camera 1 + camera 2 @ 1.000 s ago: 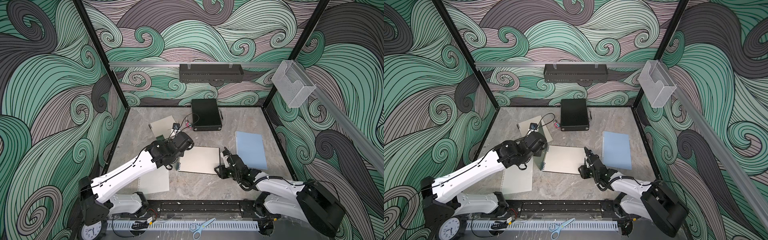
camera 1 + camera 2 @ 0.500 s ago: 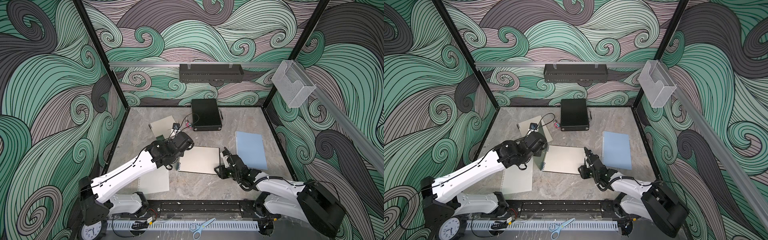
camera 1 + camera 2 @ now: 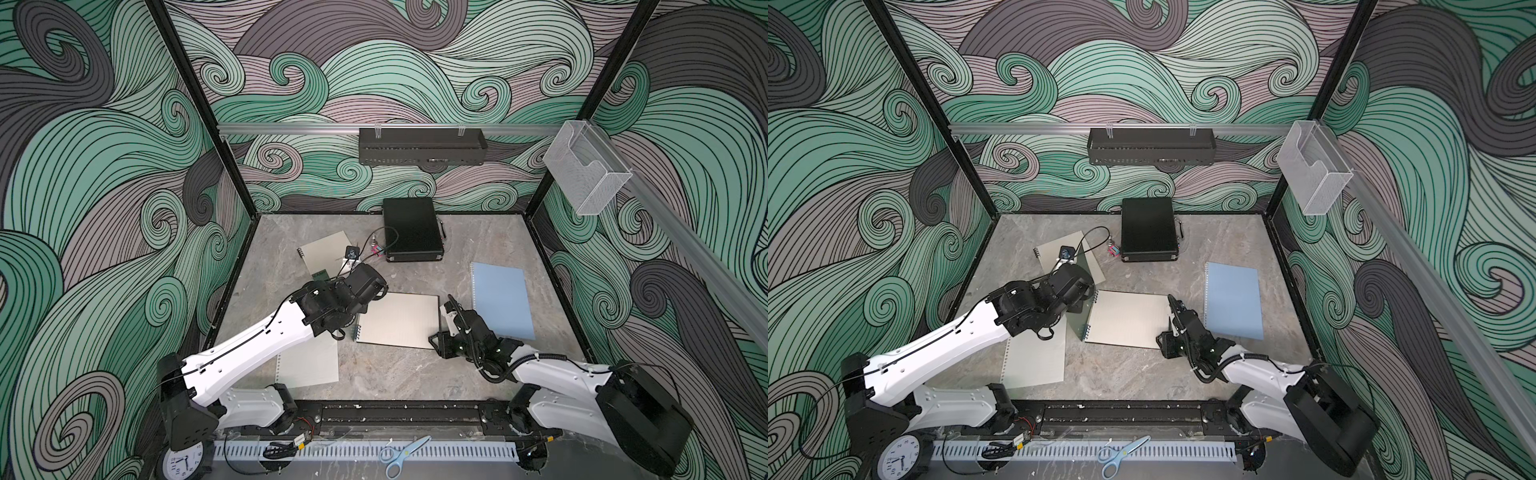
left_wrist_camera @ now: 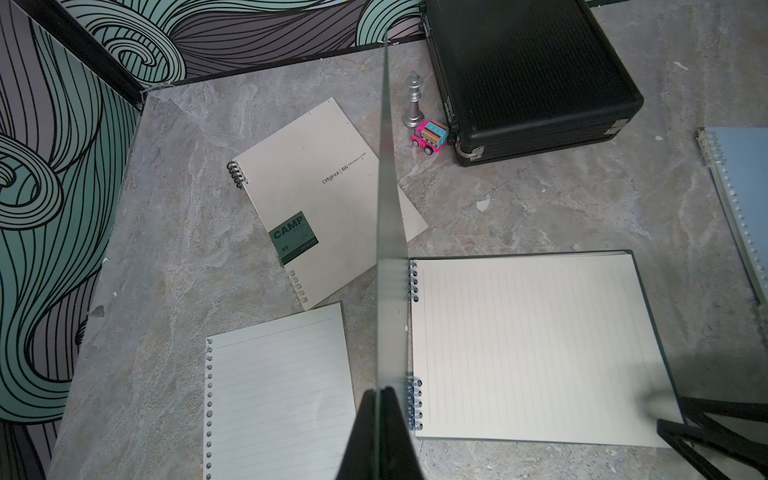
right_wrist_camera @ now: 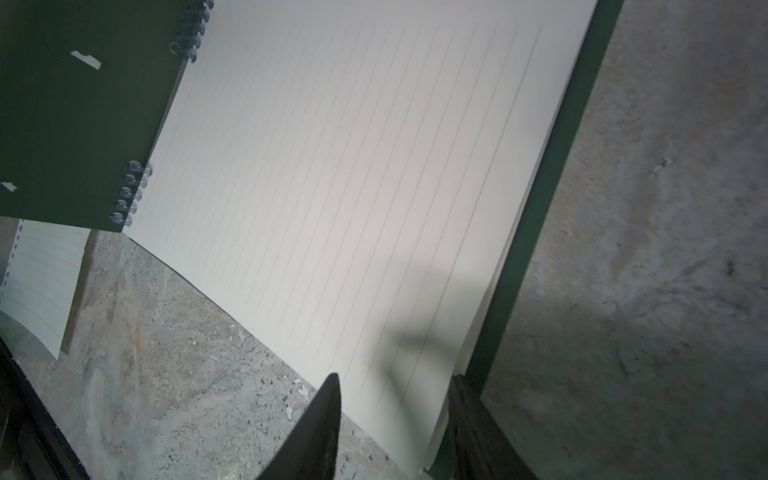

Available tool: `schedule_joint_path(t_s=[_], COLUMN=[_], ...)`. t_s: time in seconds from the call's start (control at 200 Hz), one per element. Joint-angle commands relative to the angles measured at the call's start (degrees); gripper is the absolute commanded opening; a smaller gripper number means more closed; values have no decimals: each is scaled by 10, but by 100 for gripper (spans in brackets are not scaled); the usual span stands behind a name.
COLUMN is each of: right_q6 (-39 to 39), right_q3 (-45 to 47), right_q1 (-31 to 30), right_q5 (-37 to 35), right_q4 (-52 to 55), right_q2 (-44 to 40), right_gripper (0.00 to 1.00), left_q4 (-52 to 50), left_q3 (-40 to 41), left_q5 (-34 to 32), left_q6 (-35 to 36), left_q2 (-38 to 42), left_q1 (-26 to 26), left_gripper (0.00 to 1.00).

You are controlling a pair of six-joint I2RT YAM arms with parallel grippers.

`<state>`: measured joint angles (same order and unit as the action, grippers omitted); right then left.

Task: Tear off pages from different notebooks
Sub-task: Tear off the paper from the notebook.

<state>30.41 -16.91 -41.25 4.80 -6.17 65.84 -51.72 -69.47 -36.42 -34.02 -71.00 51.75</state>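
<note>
The dark green notebook [image 3: 399, 320] lies open mid-table, lined pages up. My left gripper [image 4: 377, 392] is shut on its green cover [image 3: 1082, 291], holding it upright on the spiral. My right gripper [image 5: 395, 378] is open at the page block's near right corner [image 5: 432, 419], one finger on each side of it. A loose page [image 3: 307, 365] with punched holes lies at the near left. At the far left lies the closed beige notebook [image 4: 328, 199] with the CAMP label. The closed light blue notebook [image 3: 500, 299] lies at the right.
A black hard case [image 3: 411, 235] stands at the back, with a silver chess piece [image 4: 413, 102] and a pink toy car [image 4: 430, 139] beside it. Scissors [image 3: 401, 455] and a clock [image 3: 178, 463] lie past the front rail. Patterned walls close three sides.
</note>
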Motion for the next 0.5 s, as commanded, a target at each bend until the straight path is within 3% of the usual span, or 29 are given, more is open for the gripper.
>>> schedule_joint_path(t_s=[0.0, 0.495], right_q6=[-7, -10], right_q3=[-8, -9], right_q1=[-2, -3], right_q5=[-13, 0], right_q4=[9, -1], right_q2=[-14, -1], right_gripper=[43, 43], left_q4=[-3, -4], left_q3=[-6, -6], left_q5=[-8, -7], left_q6=[6, 7], left_q2=[11, 13], left_q1=[-5, -6], left_gripper=[0, 0])
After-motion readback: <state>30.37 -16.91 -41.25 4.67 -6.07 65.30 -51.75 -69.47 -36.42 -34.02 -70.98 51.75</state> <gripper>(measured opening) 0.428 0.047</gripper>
